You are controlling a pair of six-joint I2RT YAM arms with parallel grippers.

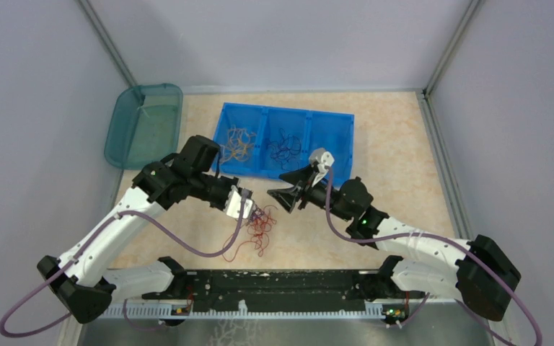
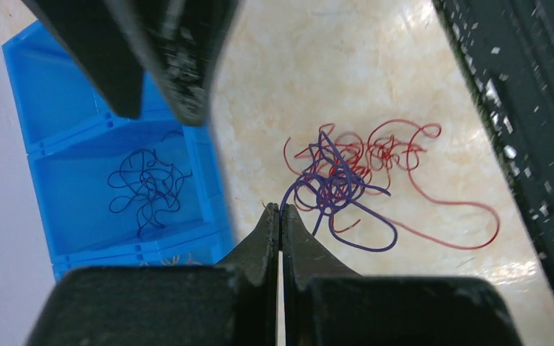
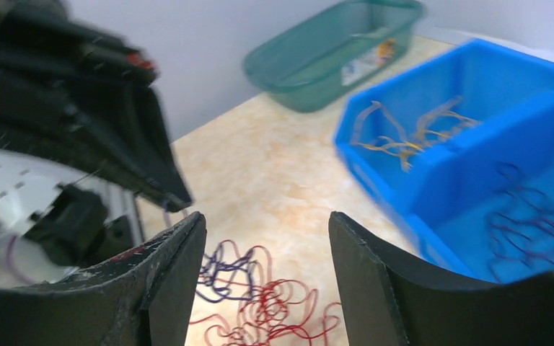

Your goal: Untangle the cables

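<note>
Fingers (image 2: 263, 241): left pinch cable (image 2: 330, 184) — right apart.

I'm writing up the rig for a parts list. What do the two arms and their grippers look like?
The left arm and right arm have white links and chunky black joints, with a lilac cable looping along each. A green light glows on the right arm. The left gripper and right gripper each have two black wedge-shaped fingers, scuffed with pale specks.
</note>
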